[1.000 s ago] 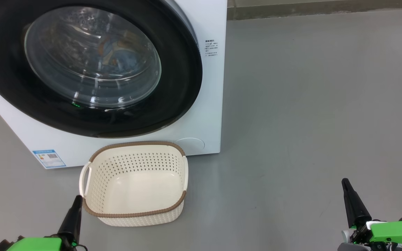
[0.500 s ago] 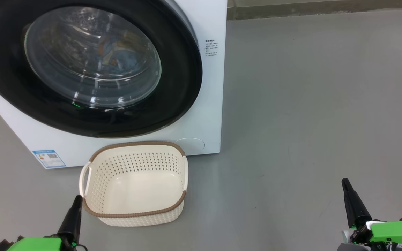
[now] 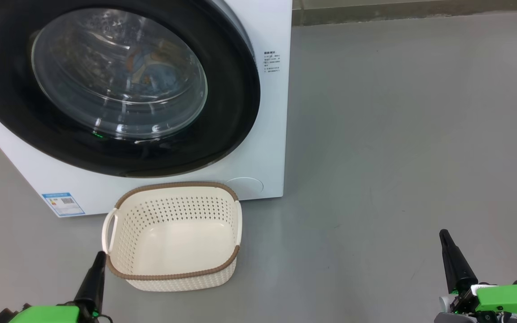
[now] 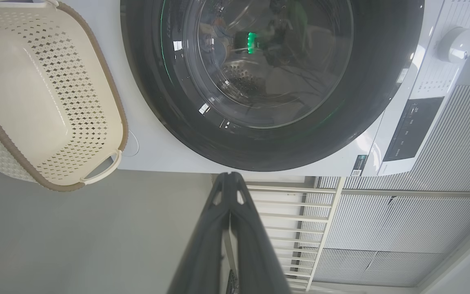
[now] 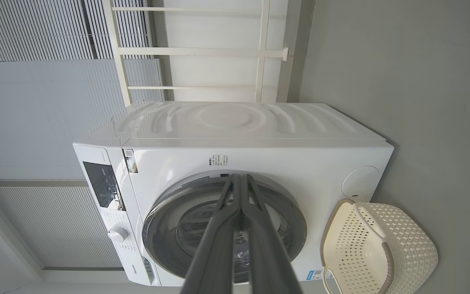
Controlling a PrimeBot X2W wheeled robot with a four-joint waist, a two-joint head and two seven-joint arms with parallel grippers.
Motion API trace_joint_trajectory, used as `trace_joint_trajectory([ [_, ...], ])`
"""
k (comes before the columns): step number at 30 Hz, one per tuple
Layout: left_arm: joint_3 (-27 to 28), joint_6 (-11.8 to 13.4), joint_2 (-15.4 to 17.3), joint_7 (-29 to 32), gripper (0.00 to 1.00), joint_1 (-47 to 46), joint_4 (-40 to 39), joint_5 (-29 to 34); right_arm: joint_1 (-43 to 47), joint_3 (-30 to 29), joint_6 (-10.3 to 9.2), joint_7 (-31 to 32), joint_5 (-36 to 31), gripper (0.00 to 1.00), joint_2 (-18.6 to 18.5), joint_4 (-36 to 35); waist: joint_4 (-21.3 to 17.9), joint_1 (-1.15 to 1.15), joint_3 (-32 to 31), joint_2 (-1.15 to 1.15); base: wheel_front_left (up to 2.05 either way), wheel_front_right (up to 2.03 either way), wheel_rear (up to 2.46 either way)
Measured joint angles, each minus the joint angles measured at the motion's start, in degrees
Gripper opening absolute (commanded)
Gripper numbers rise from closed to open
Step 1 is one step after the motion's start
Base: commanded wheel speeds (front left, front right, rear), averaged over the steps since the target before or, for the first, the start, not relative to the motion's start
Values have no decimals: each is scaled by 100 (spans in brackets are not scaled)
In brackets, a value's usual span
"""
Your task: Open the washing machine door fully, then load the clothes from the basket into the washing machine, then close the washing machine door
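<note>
- At the lower left of the head view, the left gripper has its two dark fingers pressed together on nothing. Its tip is just beside the near left corner of the basket; I cannot tell whether it touches the rim.
- At the lower right, the right gripper is likewise closed and empty, over bare floor and well apart from everything else.
- The basket stands on the floor directly in front of the washing machine, and nothing lies in it.
- The door sits flush against the machine's front, and bluish and tan clothes show through its glass.
- Over the last second nothing has moved: grippers, basket and door all sit exactly as before.
- With the basket empty and the door shut, that stillness suggests all three steps are finished and the arms are parked. Whether the latch caught fully cannot be judged from here.
</note>
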Motion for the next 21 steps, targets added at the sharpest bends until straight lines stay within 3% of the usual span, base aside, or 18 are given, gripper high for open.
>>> trace_joint_trajectory([
  [21,4,0,-4,1,0,0,0,0,0,0,0,0,0,0,0,0,0,0,0,0,0,0,0],
])
